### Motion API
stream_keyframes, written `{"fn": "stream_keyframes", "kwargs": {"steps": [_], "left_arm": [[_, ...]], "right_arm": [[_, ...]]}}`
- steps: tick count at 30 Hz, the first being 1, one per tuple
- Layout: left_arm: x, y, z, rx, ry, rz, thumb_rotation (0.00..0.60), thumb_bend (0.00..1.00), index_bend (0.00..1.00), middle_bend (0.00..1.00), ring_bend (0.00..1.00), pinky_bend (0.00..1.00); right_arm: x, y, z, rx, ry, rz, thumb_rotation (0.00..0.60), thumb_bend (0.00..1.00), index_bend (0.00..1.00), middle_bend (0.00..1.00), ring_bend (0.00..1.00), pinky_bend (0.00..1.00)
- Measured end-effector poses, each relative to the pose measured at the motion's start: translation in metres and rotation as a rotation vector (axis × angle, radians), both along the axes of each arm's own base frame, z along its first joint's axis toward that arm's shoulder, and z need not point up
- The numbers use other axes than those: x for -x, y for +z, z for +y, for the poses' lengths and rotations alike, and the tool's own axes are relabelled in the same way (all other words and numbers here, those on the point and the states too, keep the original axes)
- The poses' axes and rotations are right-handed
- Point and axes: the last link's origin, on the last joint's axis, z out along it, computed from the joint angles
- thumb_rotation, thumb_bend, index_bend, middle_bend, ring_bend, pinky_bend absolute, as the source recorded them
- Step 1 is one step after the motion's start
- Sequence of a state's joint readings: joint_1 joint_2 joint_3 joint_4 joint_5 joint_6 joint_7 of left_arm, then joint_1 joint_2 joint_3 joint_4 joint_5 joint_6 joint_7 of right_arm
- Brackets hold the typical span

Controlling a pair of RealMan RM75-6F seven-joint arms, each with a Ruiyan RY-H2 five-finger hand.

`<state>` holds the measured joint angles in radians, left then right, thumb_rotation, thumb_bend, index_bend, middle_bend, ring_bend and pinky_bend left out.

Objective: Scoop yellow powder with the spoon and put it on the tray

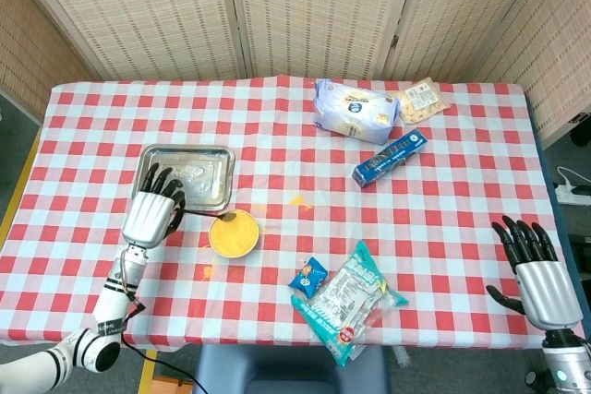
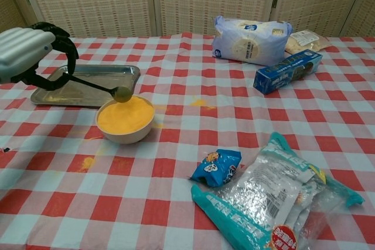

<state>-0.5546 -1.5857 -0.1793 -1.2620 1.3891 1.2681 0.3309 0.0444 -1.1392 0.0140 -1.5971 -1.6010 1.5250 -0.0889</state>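
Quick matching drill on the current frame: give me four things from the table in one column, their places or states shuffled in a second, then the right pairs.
1 spoon
2 bowl
3 tray
4 right hand

a: full of yellow powder
b: held by the left hand, bowl end above the powder bowl's rim
c: open, holding nothing, at the table's near right edge
d: behind the bowl, at the table's left

Pairs: 1-b, 2-a, 3-d, 4-c
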Motion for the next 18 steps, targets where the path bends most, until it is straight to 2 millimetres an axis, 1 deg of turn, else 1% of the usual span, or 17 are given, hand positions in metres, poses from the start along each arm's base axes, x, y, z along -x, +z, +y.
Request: {"fn": "stream_keyframes", "kwargs": {"steps": [5,10,13,18], "left_arm": [[-0.008,0.005,-0.013,0.034,-0.006,-0.031,0.6,0.62,0.88,0.31,0.1,0.04],[-0.01,0.01,-0.019,0.075,0.028,-0.071,0.6,0.62,0.88,0.31,0.1,0.04],[-0.007,0.018,-0.014,0.067,0.066,-0.091,0.6,0.62,0.88,0.31,0.1,0.05],[-0.001,0.035,-0.001,-0.005,0.089,-0.133,0.6,0.62,0.88,0.31,0.1,0.05]], "right_arm": [[-0.002,0.002,0.003,0.008,0.012,-0.007,0.6,0.05,0.0,0.0,0.0,0.0],[-0.003,0.003,0.006,0.008,0.021,-0.012,0.6,0.05,0.0,0.0,0.0,0.0],[-0.002,0.004,0.006,0.012,0.02,-0.015,0.6,0.05,0.0,0.0,0.0,0.0],[-0.001,0.007,0.006,0.032,0.01,-0.016,0.6,0.05,0.0,0.0,0.0,0.0]]}}
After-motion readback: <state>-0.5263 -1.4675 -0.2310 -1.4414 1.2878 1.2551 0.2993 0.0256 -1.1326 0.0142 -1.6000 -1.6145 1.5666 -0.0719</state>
